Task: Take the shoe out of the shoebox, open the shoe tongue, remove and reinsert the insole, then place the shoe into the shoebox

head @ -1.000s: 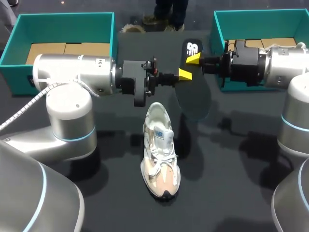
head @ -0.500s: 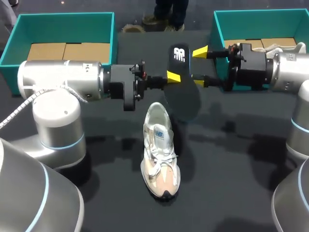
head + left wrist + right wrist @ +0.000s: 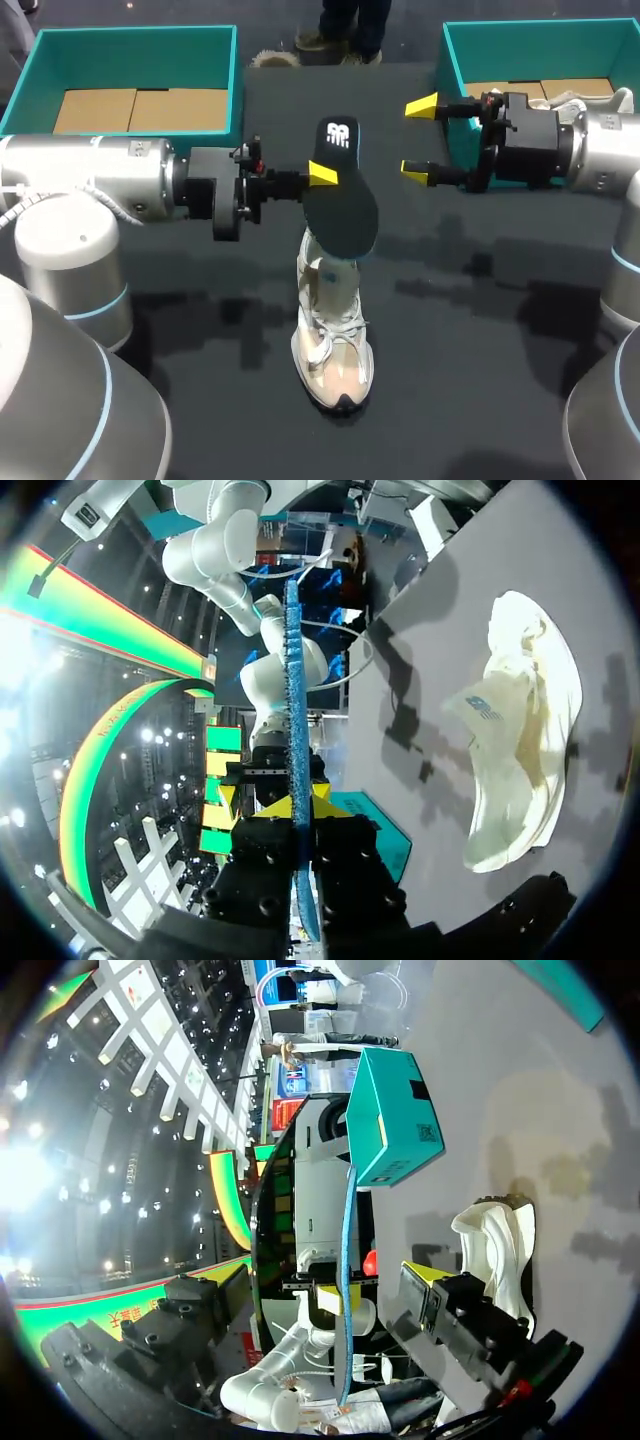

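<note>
Head view puts the insole (image 3: 340, 200) over the heel opening of the shoe (image 3: 333, 340), which lies in the middle of the table (image 3: 480, 380) with its toe toward the near edge. The insole's long axis runs nearly along the shoe's, logo end toward the far edge. My left gripper (image 3: 322, 176) is clamped on the insole's side near that logo end, so I judge this arm does the reinserting. My right gripper (image 3: 418, 138) stands wide open and empty toward the right edge, beside the shoebox (image 3: 452, 90).
</note>
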Controlling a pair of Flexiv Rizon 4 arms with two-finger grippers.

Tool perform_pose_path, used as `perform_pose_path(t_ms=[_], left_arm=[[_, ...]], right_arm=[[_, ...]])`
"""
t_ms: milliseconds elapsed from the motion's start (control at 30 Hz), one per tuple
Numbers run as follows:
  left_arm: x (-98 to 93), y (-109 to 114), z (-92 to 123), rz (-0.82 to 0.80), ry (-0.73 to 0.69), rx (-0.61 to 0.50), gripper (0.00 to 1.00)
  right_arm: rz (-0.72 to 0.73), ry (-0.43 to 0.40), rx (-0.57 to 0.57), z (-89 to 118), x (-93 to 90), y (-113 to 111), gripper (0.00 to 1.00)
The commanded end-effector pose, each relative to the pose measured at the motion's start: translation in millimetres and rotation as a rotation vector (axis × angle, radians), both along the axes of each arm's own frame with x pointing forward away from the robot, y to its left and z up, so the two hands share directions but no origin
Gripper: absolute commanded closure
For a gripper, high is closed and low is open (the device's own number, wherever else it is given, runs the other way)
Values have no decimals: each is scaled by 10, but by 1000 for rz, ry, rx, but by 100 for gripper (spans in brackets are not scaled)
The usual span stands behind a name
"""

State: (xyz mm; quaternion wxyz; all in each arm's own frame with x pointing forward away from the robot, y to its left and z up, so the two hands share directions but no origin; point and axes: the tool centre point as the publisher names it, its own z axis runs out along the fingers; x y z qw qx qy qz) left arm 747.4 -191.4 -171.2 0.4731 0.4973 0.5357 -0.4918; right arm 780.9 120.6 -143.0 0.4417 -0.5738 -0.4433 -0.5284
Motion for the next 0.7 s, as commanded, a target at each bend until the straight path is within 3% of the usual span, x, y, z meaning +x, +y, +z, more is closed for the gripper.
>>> perform_pose_path(t_ms=[33,267,500,700], left_arm=[[-2,60,18,-6,0,4,100],[-2,60,18,-6,0,4,100],[-175,215,198,-3,232,-40,100],[-274,319,219,20,366,-70,100]], right_arm=[[-1,2,-3,0,-3,10,0],[-1,2,-3,0,-3,10,0],[-27,-27,-3,46,-107,-25,0],[-26,-50,-24,62,-190,-105,0]])
